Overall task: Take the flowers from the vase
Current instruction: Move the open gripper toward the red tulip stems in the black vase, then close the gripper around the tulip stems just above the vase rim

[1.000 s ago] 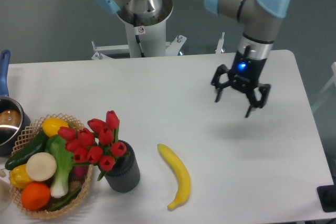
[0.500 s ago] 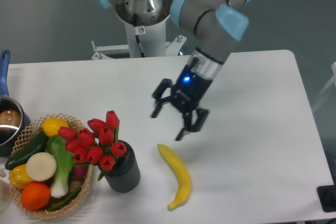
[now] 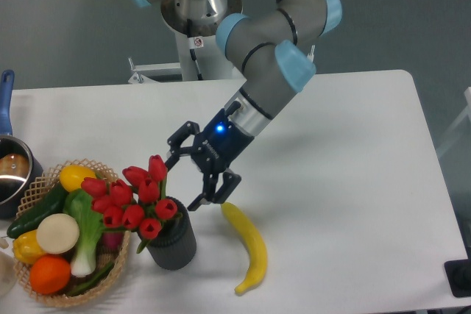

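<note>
One bunch of red tulips, the flowers point(image 3: 137, 200), stands in the vase point(image 3: 172, 243), a short dark grey cylinder near the front edge of the white table point(image 3: 353, 182). The blooms lean away from the vase toward the wicker basket point(image 3: 44, 182) of vegetables just beside it. The gripper point(image 3: 193, 174) hangs just above and behind the vase, close to the tallest bloom, its fingers spread wide and holding nothing. A yellow banana point(image 3: 249, 244) lies on the far side of the vase from the basket, near but apart from it.

The bunch looks light, and the heads appear soft and easily crushed or knocked askew. The stems, green and thin, probably bend under a hard squeeze. The safest hold is likely low on the gathered stems, just above the vase's mouth, where they sit bundled together; the pictures show little of that spot, since blooms cover most of it. A straight upward lift should keep the vase from tipping.
</note>
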Available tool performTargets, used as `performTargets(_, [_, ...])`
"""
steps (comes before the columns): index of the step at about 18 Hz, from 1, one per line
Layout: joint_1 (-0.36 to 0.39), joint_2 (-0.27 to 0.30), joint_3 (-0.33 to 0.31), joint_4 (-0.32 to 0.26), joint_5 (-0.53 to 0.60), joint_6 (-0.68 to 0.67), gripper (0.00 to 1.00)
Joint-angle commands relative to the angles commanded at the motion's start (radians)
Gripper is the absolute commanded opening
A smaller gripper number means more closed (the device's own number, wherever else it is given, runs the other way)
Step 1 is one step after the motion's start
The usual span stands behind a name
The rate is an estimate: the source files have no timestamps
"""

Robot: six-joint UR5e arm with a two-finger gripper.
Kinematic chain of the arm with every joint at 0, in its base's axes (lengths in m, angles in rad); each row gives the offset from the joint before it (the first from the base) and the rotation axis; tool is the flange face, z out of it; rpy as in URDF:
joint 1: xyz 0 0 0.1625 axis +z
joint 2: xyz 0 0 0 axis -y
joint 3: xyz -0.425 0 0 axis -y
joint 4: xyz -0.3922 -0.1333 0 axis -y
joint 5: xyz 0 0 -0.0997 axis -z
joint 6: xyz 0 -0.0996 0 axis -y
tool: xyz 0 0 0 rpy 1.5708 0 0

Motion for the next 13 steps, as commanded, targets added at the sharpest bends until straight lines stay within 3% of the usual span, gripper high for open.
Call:
performTargets(6, [-0.026,-0.028,-0.002,-0.002,-0.101,-0.006,1.00])
performTargets(7, [-0.026,-0.029,-0.003,-0.002,-0.114,-0.008,0.96])
performTargets(9, [-0.026,-0.029,-0.009,-0.002,-0.138,-0.017,0.75])
performTargets(12, [-0.014,-0.028,-0.012,0.000,-0.157,-0.026,0.19])
performTargets(13, [-0.009,-0.028,-0.012,-0.002,-0.157,-0.026,0.06])
